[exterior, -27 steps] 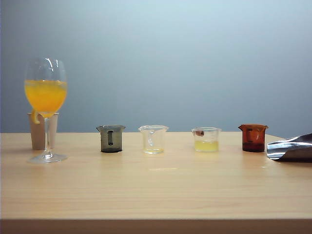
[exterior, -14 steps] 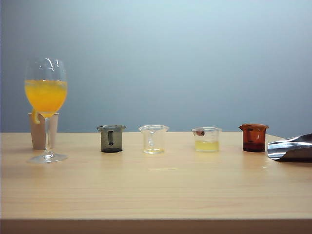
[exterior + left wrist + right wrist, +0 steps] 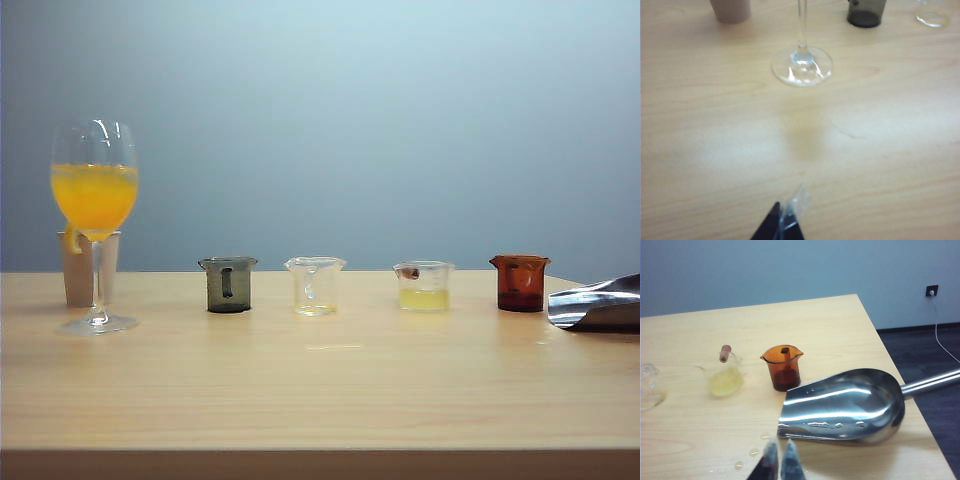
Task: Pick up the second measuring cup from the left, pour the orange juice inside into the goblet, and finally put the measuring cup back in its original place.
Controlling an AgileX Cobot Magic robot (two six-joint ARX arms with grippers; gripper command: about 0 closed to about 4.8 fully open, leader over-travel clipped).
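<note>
Exterior view: the tall clear stemmed goblet (image 3: 94,225) holds bright orange juice (image 3: 94,194) at the pale wooden table's (image 3: 320,390) left. The small clear glass measuring cup (image 3: 315,286) stands second from left, nearly empty.

Left wrist view: the left gripper (image 3: 781,226) hovers before the goblet's foot, fingers together.

Right wrist view: the right gripper (image 3: 777,463) hangs beside a steel scoop (image 3: 842,405), fingers nearly touching, holding nothing.
</note>
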